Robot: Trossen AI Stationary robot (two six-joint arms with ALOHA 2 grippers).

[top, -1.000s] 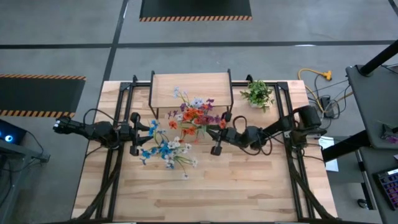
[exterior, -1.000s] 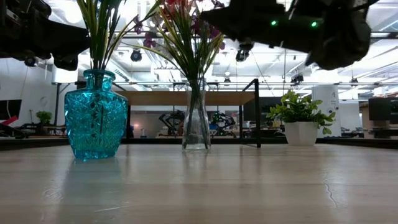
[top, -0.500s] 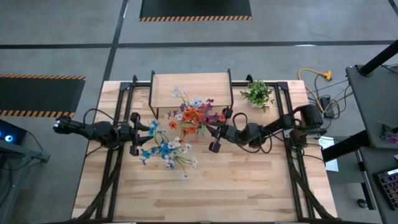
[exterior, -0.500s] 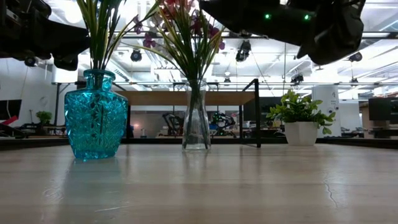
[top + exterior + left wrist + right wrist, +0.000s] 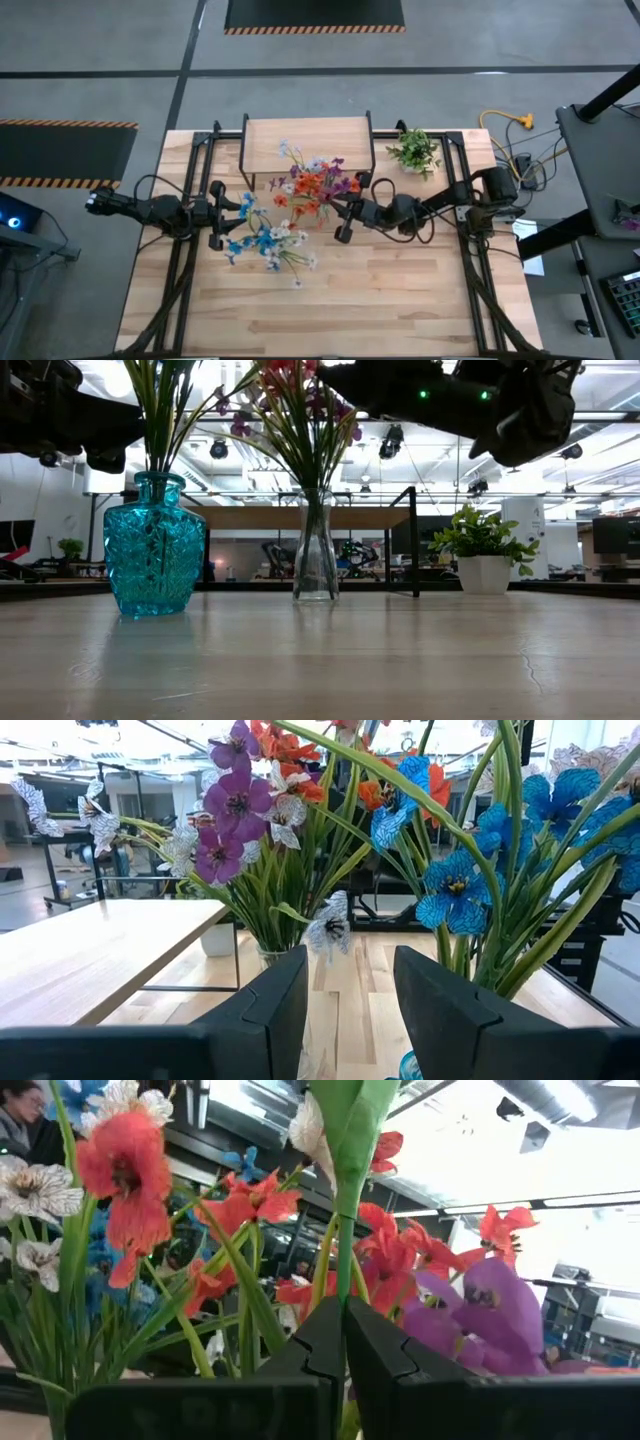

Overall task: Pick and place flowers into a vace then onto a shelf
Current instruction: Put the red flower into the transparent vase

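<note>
The right gripper (image 5: 343,222) has slid a little closer to the clear vase (image 5: 315,550) in the last second. Its fingers (image 5: 310,1345) are pinched tight on one green stem (image 5: 345,1260), so I think this flower is about to go in with the red and purple flowers (image 5: 315,185).

The left gripper (image 5: 222,215) hangs by the blue vase (image 5: 150,545), fingers apart, holding nothing.

Only the low view shows both vases standing on the table (image 5: 400,660). The high view shows the shelf (image 5: 305,140) behind them, with no vase on it yet.
</note>
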